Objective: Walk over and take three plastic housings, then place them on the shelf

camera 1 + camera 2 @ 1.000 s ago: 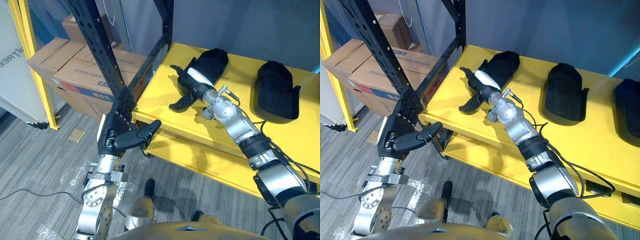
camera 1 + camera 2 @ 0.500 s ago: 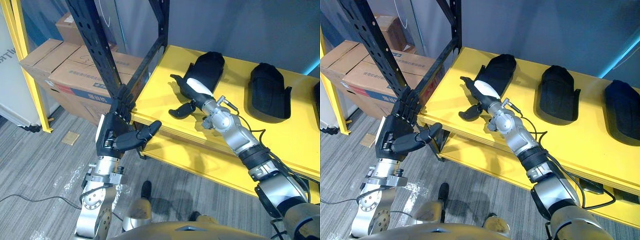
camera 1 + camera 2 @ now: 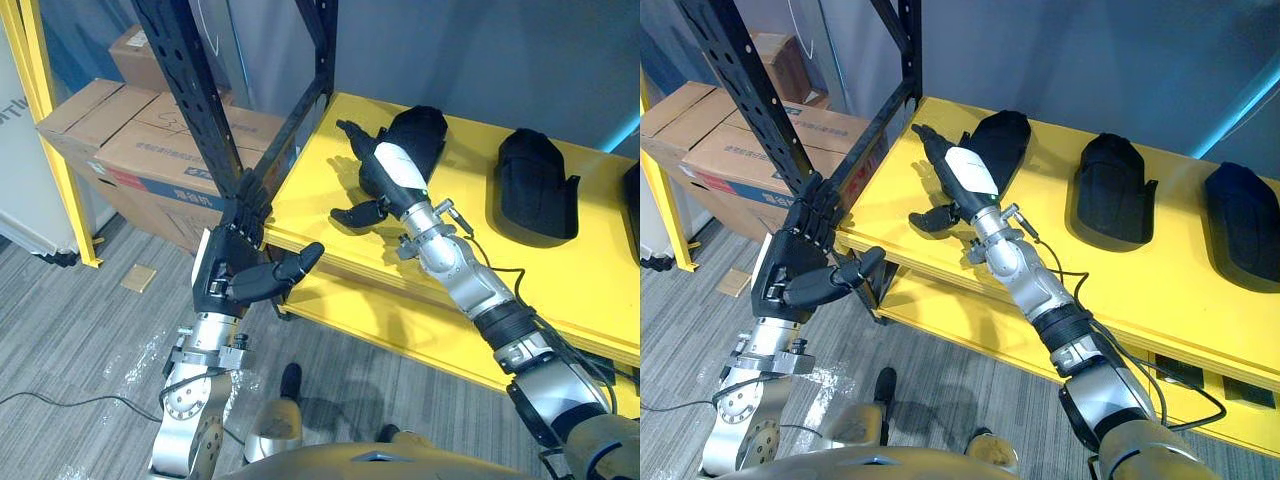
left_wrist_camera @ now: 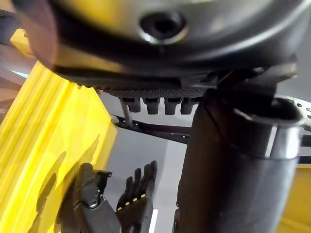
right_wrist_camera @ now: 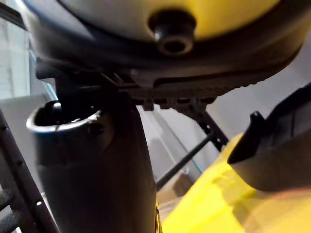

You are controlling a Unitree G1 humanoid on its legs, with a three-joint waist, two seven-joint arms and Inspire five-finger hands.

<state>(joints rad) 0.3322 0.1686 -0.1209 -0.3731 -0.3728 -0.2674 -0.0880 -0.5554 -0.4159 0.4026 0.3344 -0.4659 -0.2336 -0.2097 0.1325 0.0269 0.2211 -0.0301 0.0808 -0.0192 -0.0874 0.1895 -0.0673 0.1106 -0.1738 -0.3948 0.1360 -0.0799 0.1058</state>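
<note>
Both flat-fingered: right hand [image 3: 392,172] over shelf [image 3: 318,195] beside housing [image 3: 424,128], left hand [image 3: 234,272] below.

Storeroom or workshop corner fitted with industrial racking.
A yellow shelf board [image 3: 305,195] sits in a frame of black perforated steel uprights [image 3: 190,90]. Black plastic housings [image 3: 535,185] lie on it in a row, stacked cardboard boxes [image 3: 130,140] stand beside it on a grey plank-pattern floor [image 3: 90,340], and a plain grey wall [image 3: 480,50] rises behind.

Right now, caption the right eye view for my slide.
Right hand open beside the leftmost black housing; two more housings on the yellow shelf.
</note>
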